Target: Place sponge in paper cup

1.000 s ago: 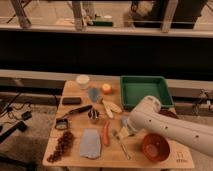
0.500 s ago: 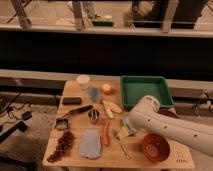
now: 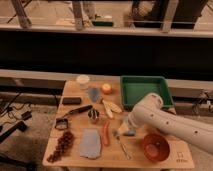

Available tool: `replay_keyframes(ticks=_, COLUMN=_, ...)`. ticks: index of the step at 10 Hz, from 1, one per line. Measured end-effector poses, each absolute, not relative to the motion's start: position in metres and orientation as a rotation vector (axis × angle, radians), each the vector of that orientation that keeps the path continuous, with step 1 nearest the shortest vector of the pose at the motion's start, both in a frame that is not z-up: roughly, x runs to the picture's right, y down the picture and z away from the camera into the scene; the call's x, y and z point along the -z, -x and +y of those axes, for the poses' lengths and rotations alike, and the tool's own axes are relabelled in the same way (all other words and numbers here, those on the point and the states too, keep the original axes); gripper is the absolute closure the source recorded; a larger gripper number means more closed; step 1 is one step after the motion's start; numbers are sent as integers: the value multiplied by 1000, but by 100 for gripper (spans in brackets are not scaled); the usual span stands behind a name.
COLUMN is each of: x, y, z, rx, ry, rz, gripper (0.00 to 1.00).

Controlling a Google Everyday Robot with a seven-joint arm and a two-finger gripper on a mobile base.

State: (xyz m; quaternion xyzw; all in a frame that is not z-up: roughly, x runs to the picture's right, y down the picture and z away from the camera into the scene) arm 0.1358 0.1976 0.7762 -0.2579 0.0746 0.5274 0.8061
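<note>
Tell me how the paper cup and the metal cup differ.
The paper cup is white and wider; the metal cup is dark, shiny and narrower. The paper cup stands at the far edge of the table; the metal cup stands mid-table, nearer the gripper to its right. Both stand upright.

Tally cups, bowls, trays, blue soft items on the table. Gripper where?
Cups: 2, paper cup, metal cup
Bowls: 1, red-brown bowl
Trays: 1, green tray
Blue soft items: 2, sponge, cloth
Total: 6
Gripper low over the table, by the sponge.
</note>
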Motion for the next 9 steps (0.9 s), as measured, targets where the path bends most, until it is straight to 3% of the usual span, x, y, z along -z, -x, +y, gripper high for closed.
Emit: replay_keyframes(ticks=9, x=-801, y=-118, z=197, rx=-1209, ry=663, rz=137, gripper=20)
